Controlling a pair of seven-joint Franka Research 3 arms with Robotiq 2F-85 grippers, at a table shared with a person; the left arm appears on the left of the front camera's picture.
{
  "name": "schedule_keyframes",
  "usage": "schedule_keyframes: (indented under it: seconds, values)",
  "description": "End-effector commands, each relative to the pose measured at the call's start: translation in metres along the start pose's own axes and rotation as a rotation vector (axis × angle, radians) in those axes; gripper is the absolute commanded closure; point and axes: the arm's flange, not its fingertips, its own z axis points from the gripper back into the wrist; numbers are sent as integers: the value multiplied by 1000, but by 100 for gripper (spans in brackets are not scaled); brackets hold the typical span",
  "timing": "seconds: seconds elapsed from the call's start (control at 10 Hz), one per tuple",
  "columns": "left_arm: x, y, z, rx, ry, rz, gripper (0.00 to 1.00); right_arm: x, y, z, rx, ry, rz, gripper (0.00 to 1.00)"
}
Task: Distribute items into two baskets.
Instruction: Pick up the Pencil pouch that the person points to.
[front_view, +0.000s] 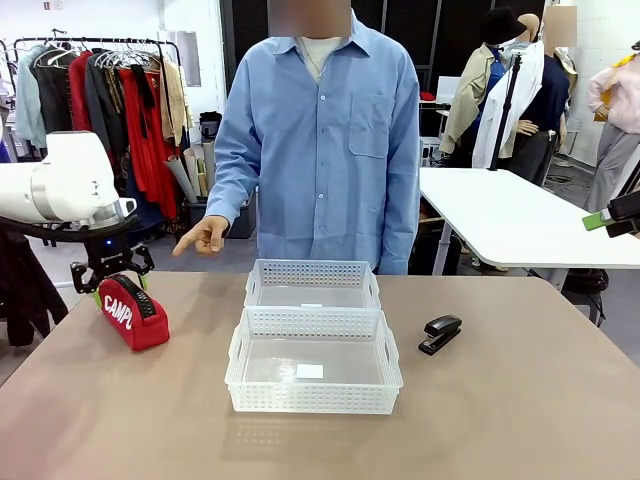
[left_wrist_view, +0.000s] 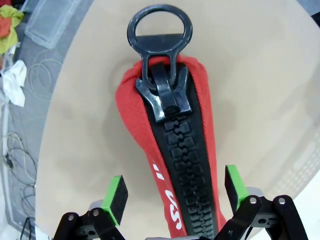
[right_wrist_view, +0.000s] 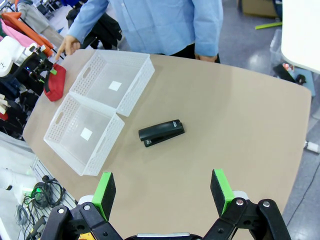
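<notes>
Over the red pouch (front_view: 132, 312), left gripper (left_wrist_view: 174, 184) pointing down, jaws wide (straddling it), right gripper (right_wrist_view: 161, 187) high, wide too.

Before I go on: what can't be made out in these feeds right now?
- Front view: the right gripper is cut off by the right edge, so its fingers are unreadable there.
- Left wrist view: the near end of the pouch runs off the bottom edge under the left gripper, and its lettering is cut short.
- Front view: the label in the near basket is too small to read.
</notes>
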Motion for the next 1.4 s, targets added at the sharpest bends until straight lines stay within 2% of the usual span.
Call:
schedule_keyframes:
  seconds: [0.0,0.4,0.5,0.7,1.1,1.2,1.3]
  values:
    - [-1,3,-12,-20,16,10,0,1,0,-1,8,-10,2,0]
    - [-1,5,-21,-24,29,-6,0,1,0,-1,8,-10,2,0]
    - [-1,5,-21,-34,24,-19,4,1,0,-1,8,-10,2,0]
    - [0,5,-21,-38,26,-28,22,1,0,-1,8,-10,2,0]
    - [0,4,-20,-51,41,-54,93,1,0,-1,8,-10,2,0]
    - [1,3,-20,-52,41,-53,100,1,0,-1,8,-10,2,0]
    - [1,4,-20,-52,41,-50,100,1,0,-1,8,-10,2,0]
